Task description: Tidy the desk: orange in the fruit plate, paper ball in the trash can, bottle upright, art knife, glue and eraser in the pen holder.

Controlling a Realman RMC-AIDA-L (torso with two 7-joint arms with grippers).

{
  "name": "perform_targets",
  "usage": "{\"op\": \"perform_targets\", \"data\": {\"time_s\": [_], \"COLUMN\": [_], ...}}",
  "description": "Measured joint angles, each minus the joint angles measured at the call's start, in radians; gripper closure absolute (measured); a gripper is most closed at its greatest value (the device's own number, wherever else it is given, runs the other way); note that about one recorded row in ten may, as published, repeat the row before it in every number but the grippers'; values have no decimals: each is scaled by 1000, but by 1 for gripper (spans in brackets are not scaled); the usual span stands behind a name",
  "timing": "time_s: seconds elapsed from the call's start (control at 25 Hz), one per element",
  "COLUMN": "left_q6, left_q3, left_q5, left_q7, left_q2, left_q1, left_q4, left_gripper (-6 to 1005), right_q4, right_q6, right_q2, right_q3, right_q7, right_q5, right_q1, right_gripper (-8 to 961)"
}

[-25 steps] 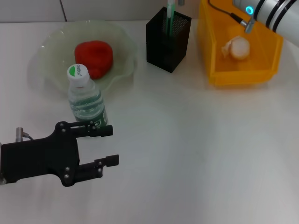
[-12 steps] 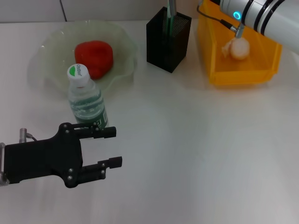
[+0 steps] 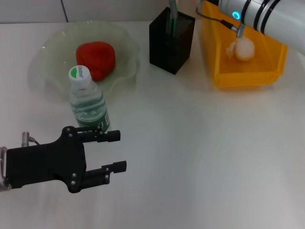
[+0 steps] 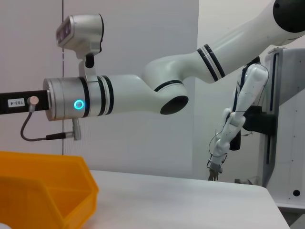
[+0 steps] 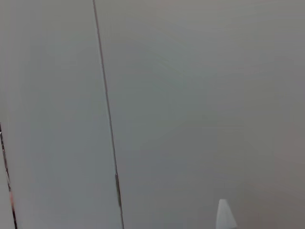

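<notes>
Since the earlier frame, my left gripper (image 3: 117, 151) had stayed beside the upright bottle (image 3: 87, 101), jaws parted and holding nothing; I judged it the nearer arm. My right arm (image 3: 267, 16) had swung across the yellow bin (image 3: 248, 76) with the paper ball (image 3: 242, 48), its gripper unseen.

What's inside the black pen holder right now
One green stick-like item stands in the black mesh pen holder, poking above its rim near the back. The holder's dark walls hide the bottom, so whether a knife, glue or eraser lies lower down cannot be seen.
</notes>
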Motion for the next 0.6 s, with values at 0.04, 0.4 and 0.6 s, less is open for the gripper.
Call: {"op": "perform_targets", "data": {"time_s": [0.04, 0.4, 0.6], "left_q6": [0, 0, 0], "left_q3": [0, 0, 0], "left_q5": [0, 1, 1], "left_q7": [0, 5, 14], "left_q2": [-1, -3, -4], "left_q1": [0, 0, 0], "left_q4": [0, 0, 0], "left_gripper": [404, 403, 402], "right_q4": [0, -3, -3], "right_q6": [3, 31, 37], "right_q2": [0, 0, 0], "right_q3": [-4, -32, -32], "right_q7": [0, 0, 0], "right_q5": [0, 0, 0], "right_q1": [3, 17, 13], "right_gripper": [819, 817, 798]}}
